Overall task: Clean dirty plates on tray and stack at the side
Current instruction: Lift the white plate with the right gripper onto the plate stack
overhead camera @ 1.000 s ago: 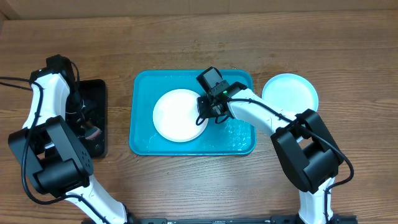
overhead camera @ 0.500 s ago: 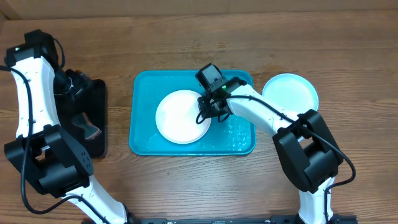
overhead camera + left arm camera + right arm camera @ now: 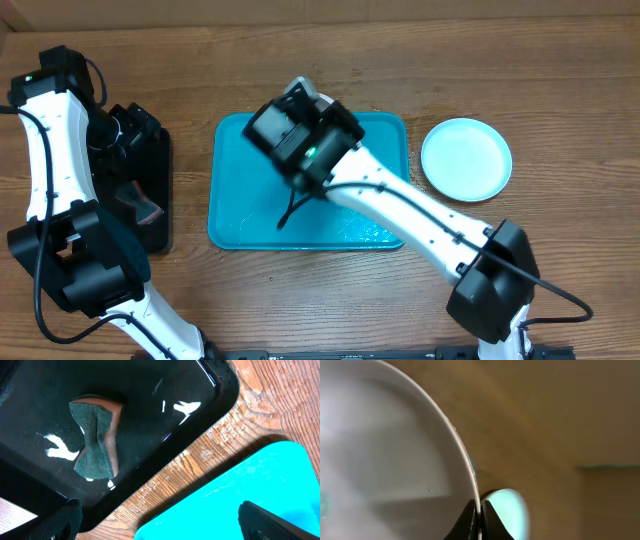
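Between the dark fingers (image 3: pixel 468 521) of the right gripper (image 3: pixel 480 517), pinched tight, sits the rim of the small round white plastic plate (image 3: pixel 385 460), held above the large turquoise plastic tray (image 3: pixel 235 200). Beyond those fingertips and well apart from them, the small round pale blue plastic plate (image 3: pixel 466 160) lies on the wooden table (image 3: pixel 320 40). Ahead of the left gripper (image 3: pixel 160 522), whose fingers (image 3: pixel 60 522) stand spread wide and empty, a green-and-brown sponge (image 3: pixel 97 440) lies untouched in the narrow black plastic tray (image 3: pixel 165 390).
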`<state>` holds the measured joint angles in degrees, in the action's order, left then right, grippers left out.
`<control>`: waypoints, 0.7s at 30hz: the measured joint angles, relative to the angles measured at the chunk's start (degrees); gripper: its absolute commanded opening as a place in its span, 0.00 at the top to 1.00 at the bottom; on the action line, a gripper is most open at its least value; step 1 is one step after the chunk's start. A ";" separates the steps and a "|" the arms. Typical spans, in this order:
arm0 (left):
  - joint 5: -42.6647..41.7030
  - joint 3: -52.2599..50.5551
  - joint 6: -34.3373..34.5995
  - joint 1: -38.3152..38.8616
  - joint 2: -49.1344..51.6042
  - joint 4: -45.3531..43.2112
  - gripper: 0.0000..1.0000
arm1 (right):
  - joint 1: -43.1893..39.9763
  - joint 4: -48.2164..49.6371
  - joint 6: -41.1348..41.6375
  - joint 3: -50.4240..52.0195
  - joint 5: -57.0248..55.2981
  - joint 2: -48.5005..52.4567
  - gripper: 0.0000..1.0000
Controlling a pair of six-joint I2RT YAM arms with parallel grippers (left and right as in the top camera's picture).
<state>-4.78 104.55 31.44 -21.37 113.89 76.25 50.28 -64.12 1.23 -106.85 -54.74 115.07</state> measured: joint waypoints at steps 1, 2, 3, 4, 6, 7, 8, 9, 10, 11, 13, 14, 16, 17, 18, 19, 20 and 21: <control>-0.02 0.00 -0.02 0.00 0.00 0.00 0.01 | 1.57 -0.15 -1.68 0.00 -4.68 0.00 0.96; -0.02 0.00 0.00 0.00 0.00 0.00 0.00 | 2.69 -0.07 -2.97 0.00 -7.67 0.00 0.96; -0.02 0.00 0.00 0.00 0.00 0.00 0.00 | 3.91 0.02 -4.59 0.00 -10.91 0.00 0.96; -0.02 0.00 0.00 0.00 0.00 0.00 0.00 | 4.52 -0.02 -5.53 0.00 -12.37 0.00 0.96; -0.02 0.00 0.00 0.00 0.00 0.00 0.00 | 6.23 0.07 -7.98 0.00 -15.89 0.00 0.96; -0.02 0.00 0.00 0.00 0.00 0.00 0.00 | 6.97 0.09 -9.16 0.00 -17.22 0.00 0.96; -0.02 0.00 0.00 0.00 0.00 0.00 0.00 | 7.67 0.13 -10.45 0.00 -18.32 0.00 0.96; -0.02 0.00 -0.02 0.00 0.00 0.00 0.00 | 8.33 0.26 -11.78 0.00 -19.15 0.00 0.96; -0.02 0.00 0.00 0.00 0.00 0.00 0.00 | 8.98 0.42 -13.25 0.00 -19.85 0.00 0.96; -0.02 0.00 -0.02 0.00 0.00 0.00 0.00 | 9.77 0.72 -14.93 0.00 -20.59 0.00 0.96; -0.02 0.00 0.00 0.00 0.00 0.00 0.00 | 10.45 1.16 -16.59 0.00 -21.14 0.00 0.96; -0.02 0.00 0.00 0.00 0.00 0.00 0.00 | 10.71 1.42 -17.29 0.00 -21.33 0.00 0.96; -0.02 0.00 0.00 0.00 0.00 0.00 0.00 | 10.99 1.81 -18.49 0.00 -21.86 0.00 0.96; -0.02 0.00 0.00 0.00 0.00 0.00 0.01 | 10.99 1.95 -18.95 0.00 -22.03 0.00 0.96; -0.02 0.00 -0.02 0.00 0.00 0.00 0.00 | 10.97 1.95 -19.28 0.00 -22.18 0.00 0.96; -0.02 0.00 0.00 0.00 0.00 0.00 0.00 | 10.95 1.92 -19.52 0.00 -22.21 0.00 0.96; -0.02 0.00 0.00 0.00 0.00 0.00 0.00 | 10.93 1.97 -19.69 0.00 -22.27 0.00 0.96; -0.02 0.00 0.00 0.00 0.00 0.00 0.00 | 10.88 1.92 -19.78 0.00 -22.32 0.00 0.96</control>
<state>-4.80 104.55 31.44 -21.37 113.89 76.25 61.17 -62.19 -18.55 -106.85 -77.06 115.07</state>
